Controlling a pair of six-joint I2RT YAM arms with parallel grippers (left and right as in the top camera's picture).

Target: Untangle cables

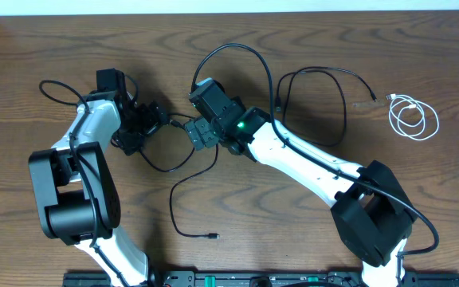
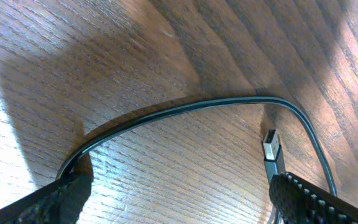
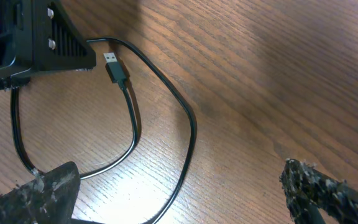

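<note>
One black cable (image 1: 173,203) lies mid-table, looping between my two grippers and ending in a plug near the front. My left gripper (image 1: 156,121) and right gripper (image 1: 191,131) face each other over that loop, both open. In the left wrist view the cable (image 2: 185,107) arcs ahead of the open gripper (image 2: 179,205), with its USB plug (image 2: 271,146) by the right finger (image 2: 316,200). In the right wrist view the cable (image 3: 188,134) runs between the fingers of the open gripper (image 3: 182,199), and the plug (image 3: 115,67) lies beyond. A second black cable (image 1: 325,70) and a coiled white cable (image 1: 437,121) lie to the right.
The left gripper's black body (image 3: 39,37) fills the top left of the right wrist view, close to the plug. Thicker black wires run along both arms (image 1: 301,163). The table's far edge (image 1: 229,11) is at the top.
</note>
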